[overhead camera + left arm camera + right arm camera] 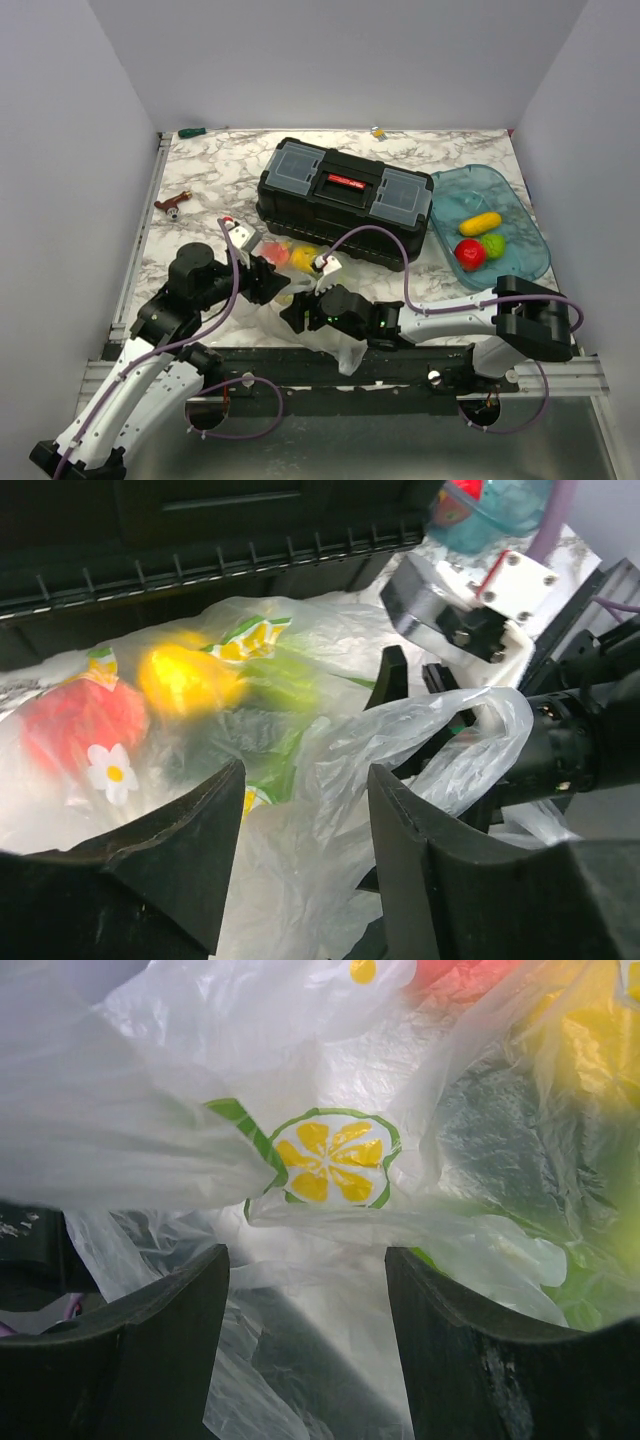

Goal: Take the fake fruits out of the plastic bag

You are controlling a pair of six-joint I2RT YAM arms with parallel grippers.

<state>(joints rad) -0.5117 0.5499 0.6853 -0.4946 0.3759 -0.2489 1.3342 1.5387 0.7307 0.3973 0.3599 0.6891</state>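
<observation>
The plastic bag [345, 350] lies crumpled in front of the black toolbox, printed with flowers and lemon slices. Inside it I see a red fruit [80, 725], a yellow fruit [185, 678] and something green [290, 685]; the red [274, 253] and yellow [303, 258] ones also show from above. My left gripper [305, 775] is open, with loose bag film between its jaws. My right gripper [305, 1260] is open too, its jaws astride bag film just below the lemon print [328, 1158]. The two grippers sit close together at the bag [268, 282] [295, 315].
The black toolbox [345, 200] stands shut behind the bag. A blue tray [530, 255] at the right holds a yellow [480, 222], a green [492, 245] and a red fruit [469, 254]. A red-handled tool [172, 205] lies at the left.
</observation>
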